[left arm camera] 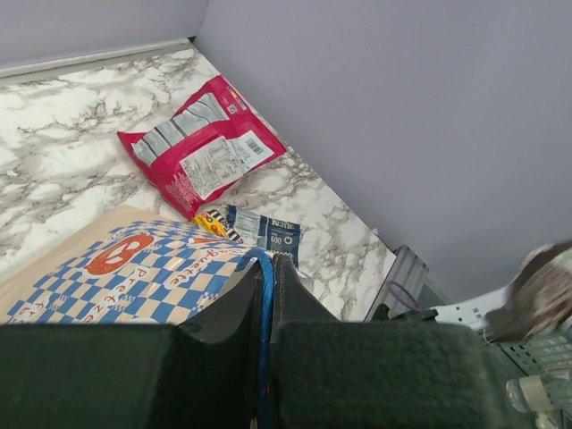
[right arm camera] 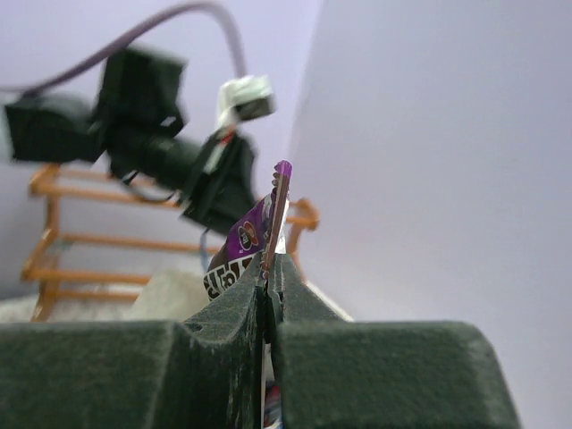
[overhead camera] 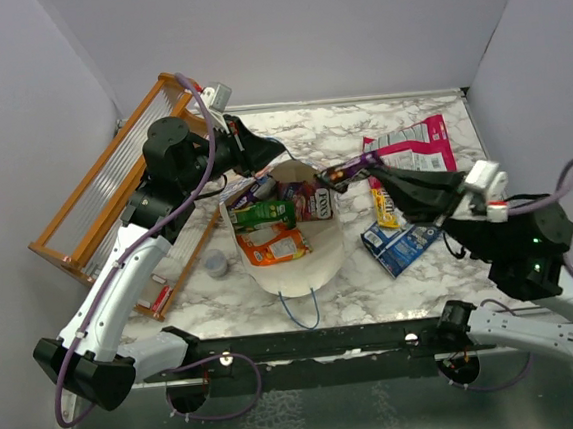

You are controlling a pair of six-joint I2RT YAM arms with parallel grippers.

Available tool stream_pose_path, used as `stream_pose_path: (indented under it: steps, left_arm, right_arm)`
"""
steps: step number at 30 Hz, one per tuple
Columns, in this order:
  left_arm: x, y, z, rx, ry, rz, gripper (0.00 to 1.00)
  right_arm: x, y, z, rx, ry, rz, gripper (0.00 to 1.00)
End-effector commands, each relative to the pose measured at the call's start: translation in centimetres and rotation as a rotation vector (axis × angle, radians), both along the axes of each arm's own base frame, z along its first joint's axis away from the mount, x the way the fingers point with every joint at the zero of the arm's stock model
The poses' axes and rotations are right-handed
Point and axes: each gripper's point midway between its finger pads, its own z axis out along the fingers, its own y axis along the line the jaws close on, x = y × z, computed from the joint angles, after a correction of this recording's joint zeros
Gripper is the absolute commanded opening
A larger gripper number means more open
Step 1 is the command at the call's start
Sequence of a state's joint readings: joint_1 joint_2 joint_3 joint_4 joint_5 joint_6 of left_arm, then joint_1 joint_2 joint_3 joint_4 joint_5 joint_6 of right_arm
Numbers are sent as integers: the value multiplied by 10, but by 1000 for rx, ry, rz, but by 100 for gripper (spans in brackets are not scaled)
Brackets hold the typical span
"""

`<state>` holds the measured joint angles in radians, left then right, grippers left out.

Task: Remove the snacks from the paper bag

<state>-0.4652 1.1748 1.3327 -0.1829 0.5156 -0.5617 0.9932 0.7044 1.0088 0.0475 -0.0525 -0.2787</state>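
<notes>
- The paper bag (overhead camera: pixel 316 262) sits at the centre of the top view with its mouth open toward the camera, so we judge its long axis to be near vertical. It looks light and thin, and likely to crush or tip. Its string handles are the safest hold.
- The pink-red pouch (overhead camera: pixel 413 145) lies flat in the upper right, slanting toward the corner.
- The green packet (overhead camera: pixel 263 214) and the orange packet (overhead camera: pixel 274 246) lie inside the bag, with their long axes across the frame. We expect them to be glossy, slippery and nearly weightless, so a crimped end seam is the best place to pinch.
- The blue packet (overhead camera: pixel 402 245) and the yellow bar (overhead camera: pixel 384 206) rest on the table right of the bag.
- The left gripper (overhead camera: pixel 265 158) is at the bag's upper rim, pinched tight on the blue handle (left arm camera: pixel 264 304).
- The right gripper (overhead camera: pixel 351 176) is clamped on the purple wrapper (right arm camera: pixel 253 234), which it holds edge-on just beside the bag's right rim. In the top view the wrapper's long axis runs left to right.
</notes>
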Motion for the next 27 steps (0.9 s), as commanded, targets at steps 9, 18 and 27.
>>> stream_pose_path:
  steps: [9,18,27]
  left_arm:
    - [0,4,11,-5,-34,20,0]
    - [-2,4,22,-20,-52,16,0]
    - [-2,2,23,-20,-49,5,0]
  right_arm:
    - [111,-114,-71,-120,168,-1053,1]
    - [187,-142,-219,-228,548,-1165,2]
    - [202,-170,-326,112,1047,-1102,1]
